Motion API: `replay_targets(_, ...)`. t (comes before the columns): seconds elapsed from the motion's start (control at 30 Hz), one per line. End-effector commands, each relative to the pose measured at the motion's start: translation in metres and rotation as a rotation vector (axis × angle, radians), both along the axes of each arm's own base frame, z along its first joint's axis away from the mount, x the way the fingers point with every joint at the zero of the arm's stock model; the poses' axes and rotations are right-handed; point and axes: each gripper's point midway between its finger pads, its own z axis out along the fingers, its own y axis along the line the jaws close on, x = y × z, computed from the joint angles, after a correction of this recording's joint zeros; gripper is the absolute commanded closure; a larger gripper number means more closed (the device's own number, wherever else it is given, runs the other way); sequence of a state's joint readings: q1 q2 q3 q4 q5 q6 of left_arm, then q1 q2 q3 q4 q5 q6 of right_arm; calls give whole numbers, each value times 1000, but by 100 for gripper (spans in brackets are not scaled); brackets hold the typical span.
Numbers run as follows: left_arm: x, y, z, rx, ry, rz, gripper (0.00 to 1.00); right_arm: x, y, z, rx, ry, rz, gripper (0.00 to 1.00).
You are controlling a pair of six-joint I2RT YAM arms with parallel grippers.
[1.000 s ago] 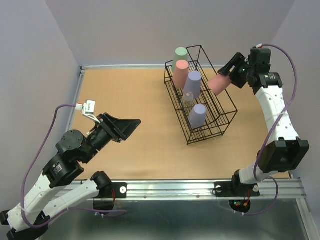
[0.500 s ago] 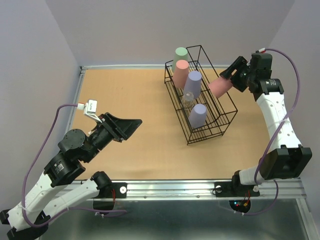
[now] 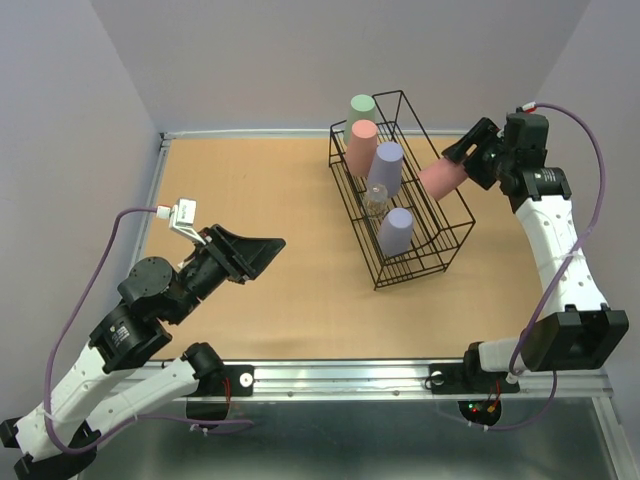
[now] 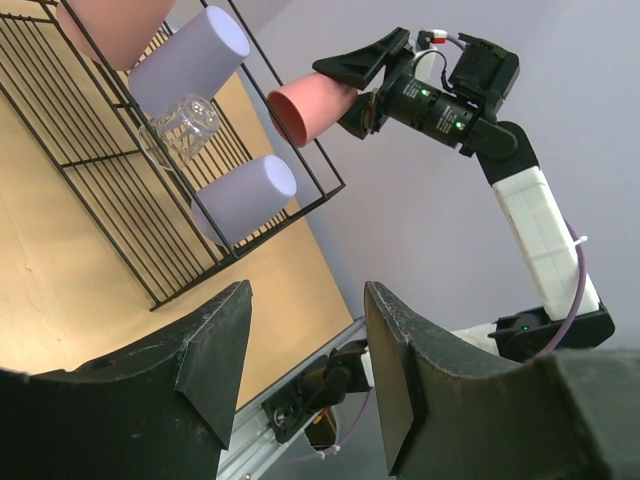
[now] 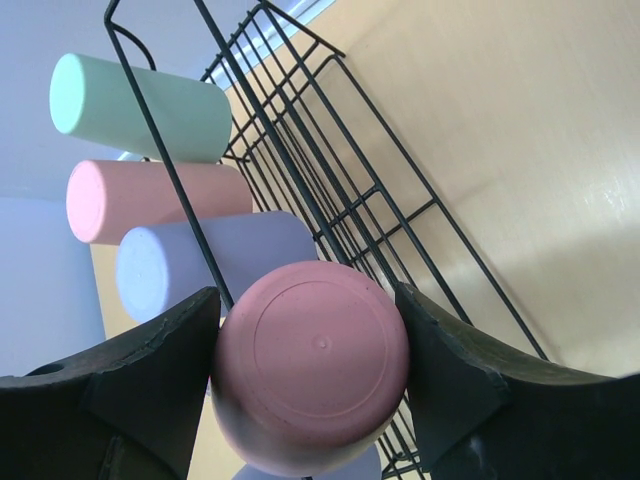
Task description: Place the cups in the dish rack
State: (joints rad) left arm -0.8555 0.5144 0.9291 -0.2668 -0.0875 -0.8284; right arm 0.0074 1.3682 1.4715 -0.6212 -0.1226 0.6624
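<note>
The black wire dish rack (image 3: 452, 243) stands at the back right of the table. In it are a pale green cup (image 3: 361, 107), a salmon-red cup (image 3: 361, 145), two lavender-blue cups (image 3: 385, 168) (image 3: 395, 231) and a small clear cup (image 3: 376, 199). My right gripper (image 3: 455, 165) is shut on the second salmon-red cup (image 3: 437, 176), held tilted in the air at the rack's right side; in the right wrist view this cup (image 5: 310, 365) fills the space between the fingers. My left gripper (image 3: 268, 250) is open and empty, raised over the table's left part.
The rack also shows in the left wrist view (image 4: 130, 200) and the right wrist view (image 5: 330, 190). A grey wall runs behind the table. A metal rail (image 3: 400, 375) lines the near edge.
My right gripper has drawn slightly to the right with the salmon-red cup. The left arm has barely moved.
</note>
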Motion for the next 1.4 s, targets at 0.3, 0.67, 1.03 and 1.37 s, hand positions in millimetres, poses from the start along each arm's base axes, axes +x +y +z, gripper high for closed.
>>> replay_targets(0.3,2,-3,8,-16,-30,-8,41,-8,-3,20,-8,-85,-16,4)
replay_targets(0.67,1,-5,7,-10,-30,-17,41,-13,-8,30,-23,-115,-34,0)
replay_targets(1.03,1,-3,10,11,-34,-10,41,-26,-31,87,-122,-246,-126,0)
replay_targets(1.37,6,6,16,63,-47,36,41,-58,-32,147,-139,-393,-123,0)
